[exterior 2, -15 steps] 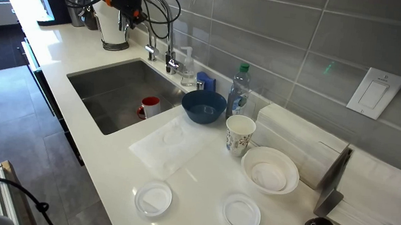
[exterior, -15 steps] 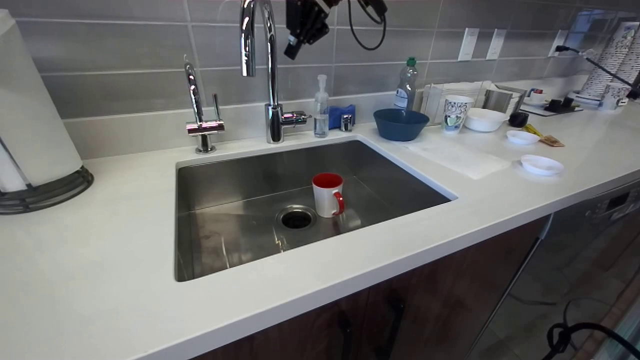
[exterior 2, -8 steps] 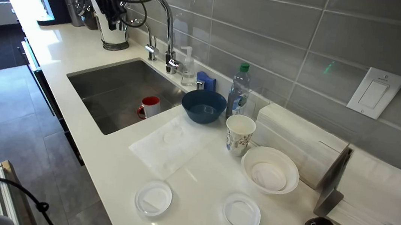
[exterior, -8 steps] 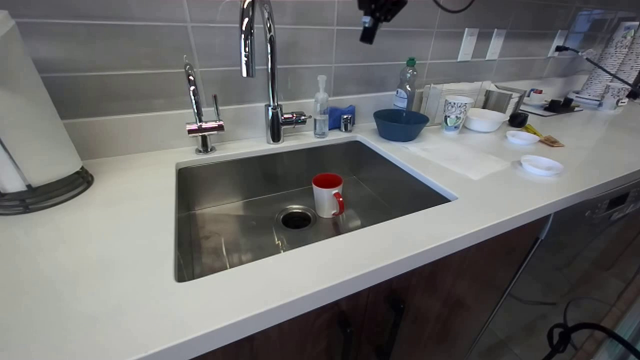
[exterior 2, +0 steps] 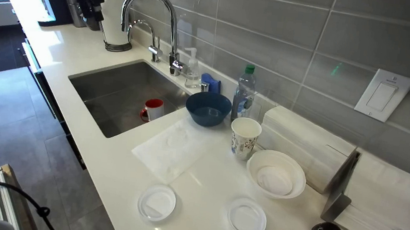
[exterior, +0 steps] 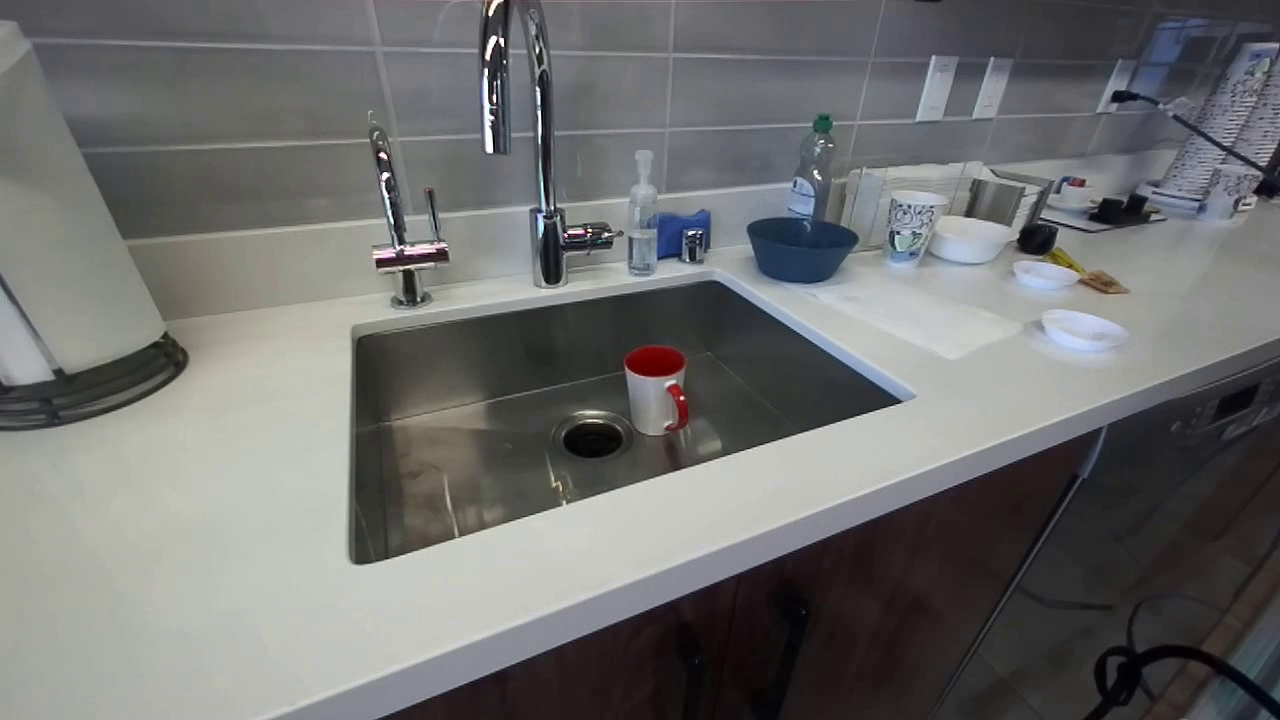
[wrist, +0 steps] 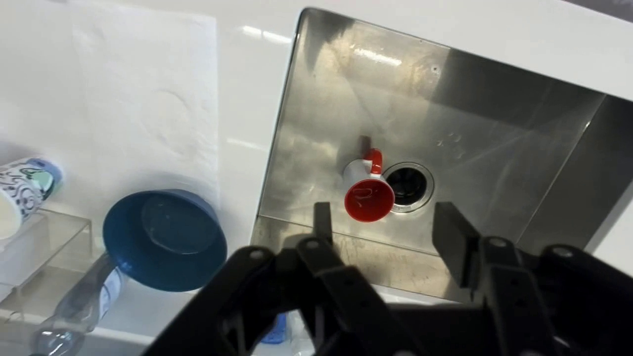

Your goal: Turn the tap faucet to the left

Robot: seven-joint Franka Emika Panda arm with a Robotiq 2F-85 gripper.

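The tap faucet [exterior: 545, 150], a tall chrome gooseneck, rises behind the sink; its spout hangs to the left of the stem in an exterior view. Its whole arch, the tap faucet [exterior 2: 174, 34], shows from another angle, with nothing touching it. My gripper [exterior 2: 98, 15] is up at the top left there, apart from the spout and in front of the paper towel roll. From the wrist, my gripper [wrist: 384, 212] stands open above the sink, its black fingers [wrist: 457, 242] well apart with nothing between them. The faucet is out of the wrist view.
A white mug with red inside [exterior: 657, 390] stands in the steel sink [wrist: 494, 143] beside the drain. Behind the sink are a short chrome tap [exterior: 400, 220] and a soap pump [exterior: 642, 220]. A blue bowl [exterior 2: 208, 109], green-capped bottle [exterior 2: 245, 92] and paper cup [exterior 2: 244, 139] stand alongside.
My gripper has moved away from beside the faucet, leaving the top of an exterior view almost entirely and shifting left in an exterior view. The faucet shows no visible movement.
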